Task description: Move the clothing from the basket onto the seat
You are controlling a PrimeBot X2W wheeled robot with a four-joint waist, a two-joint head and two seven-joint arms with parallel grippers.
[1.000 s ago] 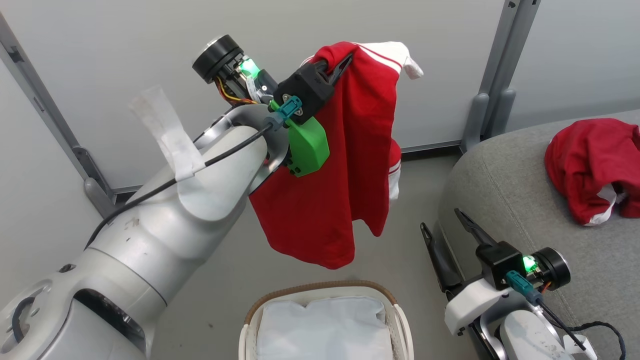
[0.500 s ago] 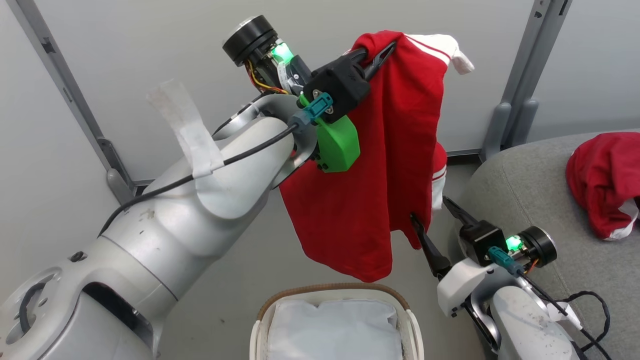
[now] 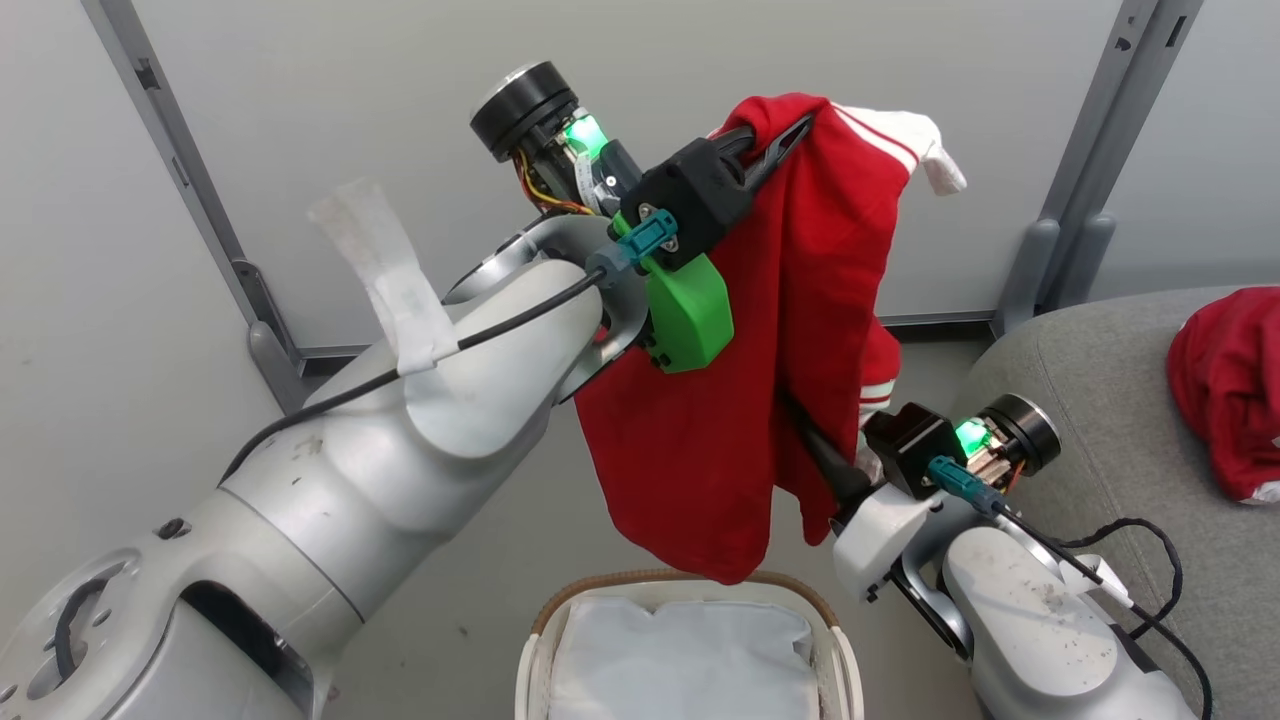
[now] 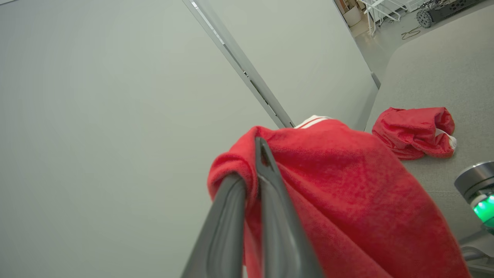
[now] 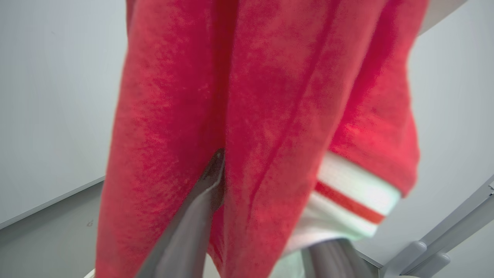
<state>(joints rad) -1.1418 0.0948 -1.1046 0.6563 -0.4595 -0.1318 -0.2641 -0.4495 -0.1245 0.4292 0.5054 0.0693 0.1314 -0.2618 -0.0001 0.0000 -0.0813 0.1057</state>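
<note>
While my left gripper clamps one red garment above the one basket, my right gripper straddles it, jaws apart; a second garment lies on the seat, far right.

Left arm raised high, forearm angled up and right, wrist bent. Left claw points up-right, fingers pressed together, pinching the clothing at its top fold. Right arm low at lower right, forearm rising toward centre. Right claw points up-left, fingers apart, one finger against the hanging fabric, the other's tip hidden behind it. Green lights lit on both wrists.
</note>
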